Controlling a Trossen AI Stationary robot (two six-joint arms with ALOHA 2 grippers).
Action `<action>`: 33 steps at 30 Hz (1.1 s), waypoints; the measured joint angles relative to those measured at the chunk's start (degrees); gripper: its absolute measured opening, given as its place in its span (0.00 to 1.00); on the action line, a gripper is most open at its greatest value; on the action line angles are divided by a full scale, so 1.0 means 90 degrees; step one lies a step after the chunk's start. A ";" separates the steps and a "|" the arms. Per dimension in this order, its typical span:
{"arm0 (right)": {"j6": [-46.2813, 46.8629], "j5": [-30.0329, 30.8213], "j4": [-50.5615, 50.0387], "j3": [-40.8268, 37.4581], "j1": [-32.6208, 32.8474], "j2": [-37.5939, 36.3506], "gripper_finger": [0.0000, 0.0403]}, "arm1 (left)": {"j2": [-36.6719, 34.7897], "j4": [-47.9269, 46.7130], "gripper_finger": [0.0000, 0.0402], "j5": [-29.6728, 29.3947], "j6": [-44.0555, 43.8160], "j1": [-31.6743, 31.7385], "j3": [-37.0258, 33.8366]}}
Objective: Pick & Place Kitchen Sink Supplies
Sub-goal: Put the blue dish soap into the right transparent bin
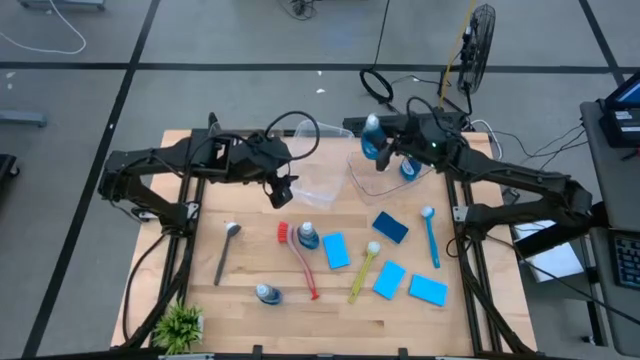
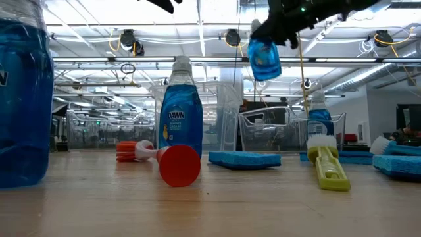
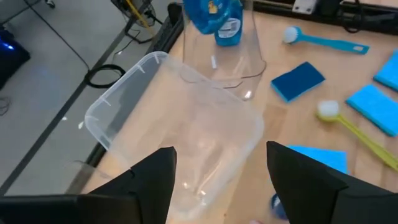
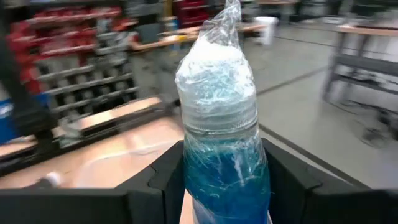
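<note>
My right gripper is shut on a clear bottle of blue liquid, held in the air over the right clear bin; the low view shows that bottle high above the table. A second bottle stands in that bin. Two more bottles stand on the table among blue sponges and the grey, red, yellow and blue brushes. My left gripper is open above the left clear bin, touching nothing. My right gripper pinches the bottle between its two fingers, one on each side of the upper body just below the film-wrapped cap. The finger and its partner lie across the bottle. The bottle is lifted clear, tilted, its body hanging below the gripper.
Two clear bins sit side by side at the table's far middle. A small green plant stands at the near left corner. Sponges lie near the right front. Bare wood lies on the far left of the table.
</note>
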 joint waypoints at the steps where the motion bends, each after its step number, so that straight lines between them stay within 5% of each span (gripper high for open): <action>1: 0.0113 0.0181 0.0067 -0.0168 0.0000 -0.0114 0.39 | 0.0000 -0.0025 0.63 -0.0002 0.0021 0.0046 0.0000; 17: 0.0619 0.4054 0.3607 -0.3365 0.0886 -0.0945 0.39 | 0.0000 -0.0270 0.63 -0.0005 0.0211 0.0875 0.0000; 33: 0.0576 0.4927 0.3900 -0.3657 0.1137 -0.0133 0.39 | -0.0046 0.0627 0.63 0.0402 0.0336 0.1225 -0.0996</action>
